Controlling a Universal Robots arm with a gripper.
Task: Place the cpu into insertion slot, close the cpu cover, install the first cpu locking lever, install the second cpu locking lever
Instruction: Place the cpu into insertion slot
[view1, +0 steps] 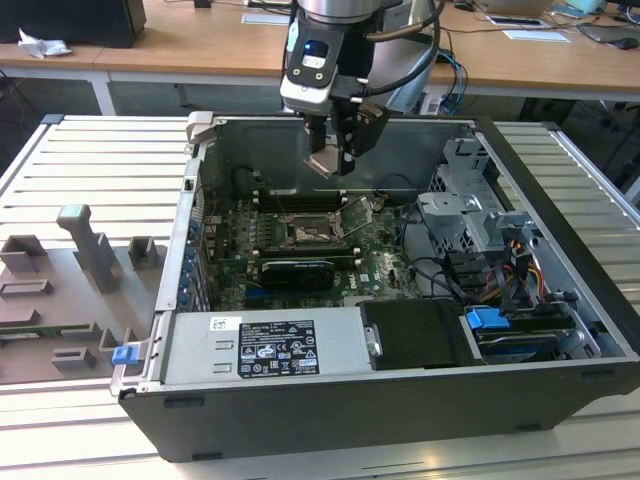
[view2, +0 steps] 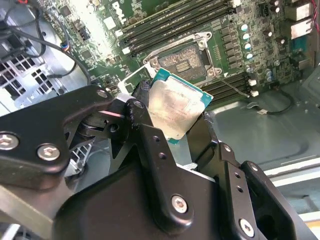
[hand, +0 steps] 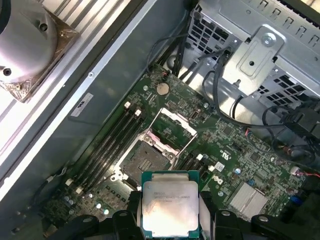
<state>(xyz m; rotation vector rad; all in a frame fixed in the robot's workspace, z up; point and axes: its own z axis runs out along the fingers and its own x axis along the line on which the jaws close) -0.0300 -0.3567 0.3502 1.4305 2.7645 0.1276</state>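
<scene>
cpu (hand: 170, 200) | clamped edge-to-edge betw. gripper (hand: 170, 220) fingers, held above insertion slot (hand: 142, 160), not seated | cpu cover (hand: 175, 117) swung open | lid print faint, unreadable | slot contacts too small to make out

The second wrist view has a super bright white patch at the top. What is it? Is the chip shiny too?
In the second wrist view, light glares off the green circuit board, washing it white, and the cpu shines pale too; in the first wrist view the cpu looks evenly lit.
</scene>
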